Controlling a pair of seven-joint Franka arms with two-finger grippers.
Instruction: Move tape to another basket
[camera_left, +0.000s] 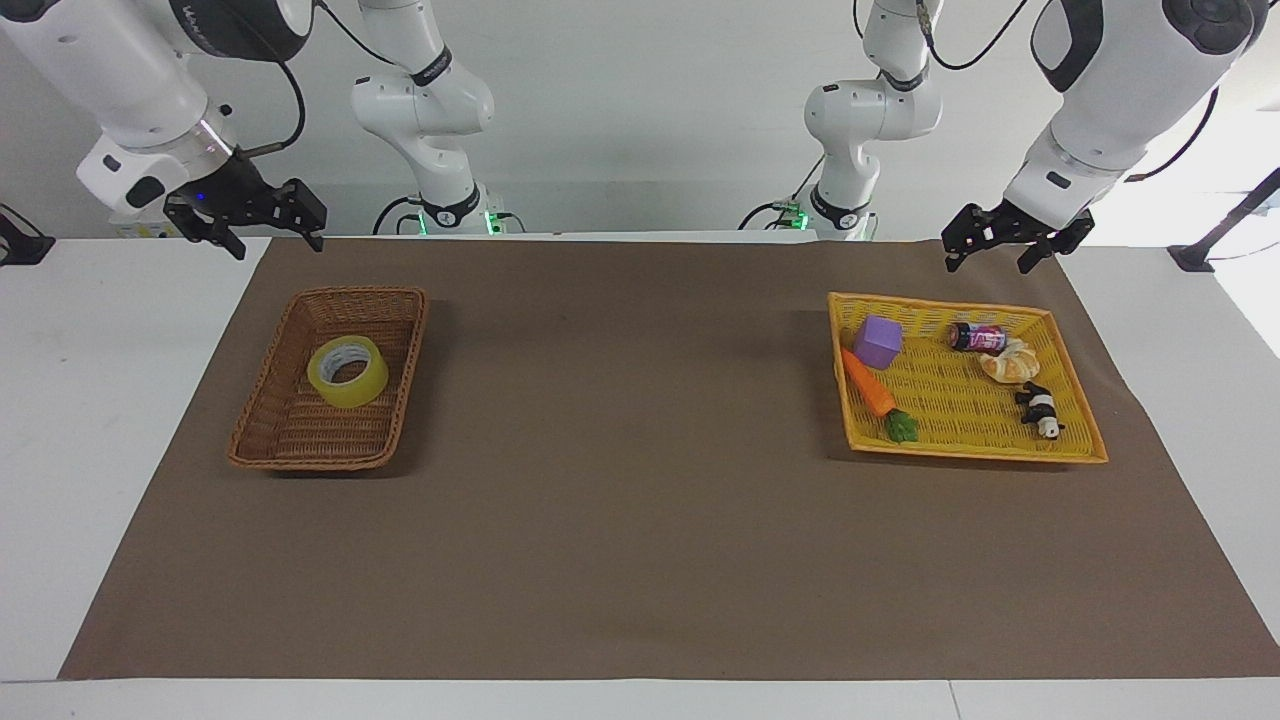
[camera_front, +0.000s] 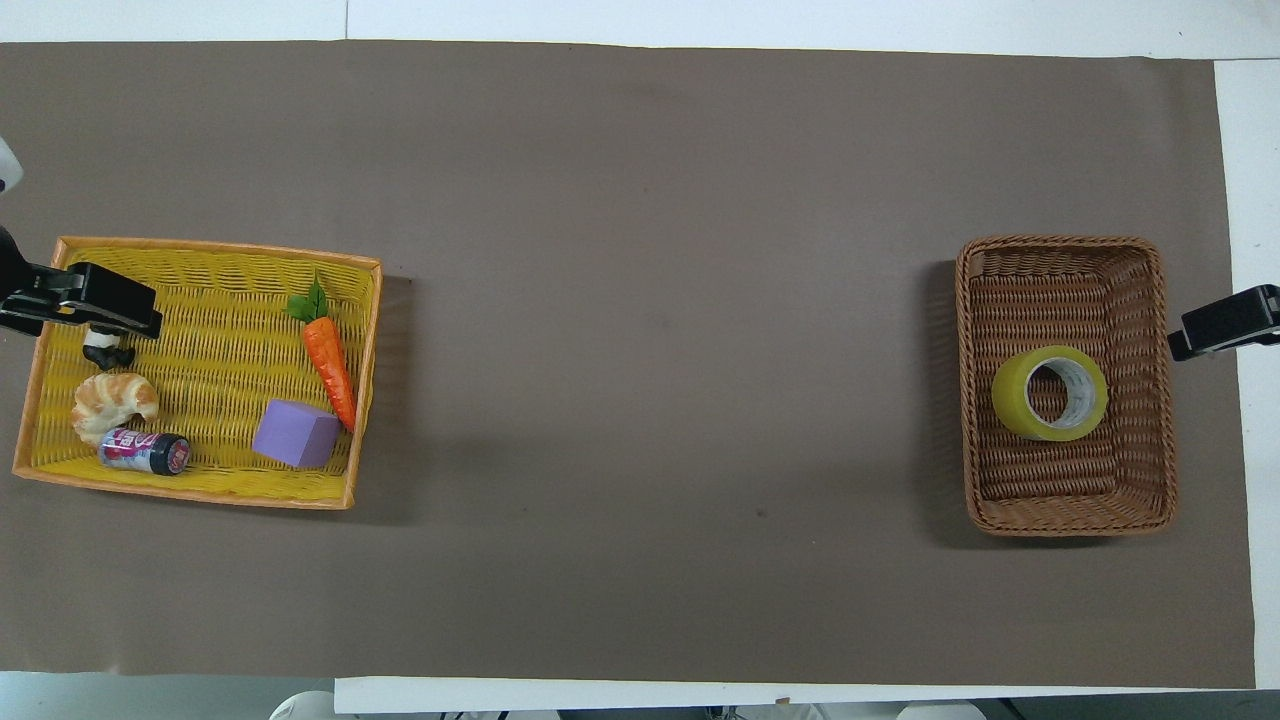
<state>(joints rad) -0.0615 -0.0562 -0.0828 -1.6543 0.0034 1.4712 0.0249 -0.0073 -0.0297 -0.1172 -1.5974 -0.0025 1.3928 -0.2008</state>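
The right claw hangs wide open and empty in the air, high by the outer long side of the brown basket. Below it the tape lies flat on the basket's woven floor, hole upward, so fingers could come straight down across its wall. The left claw, also spread and holding nothing, hovers high over the outer end of the yellow tray, probably clear of its purple block, carrot and other small items.
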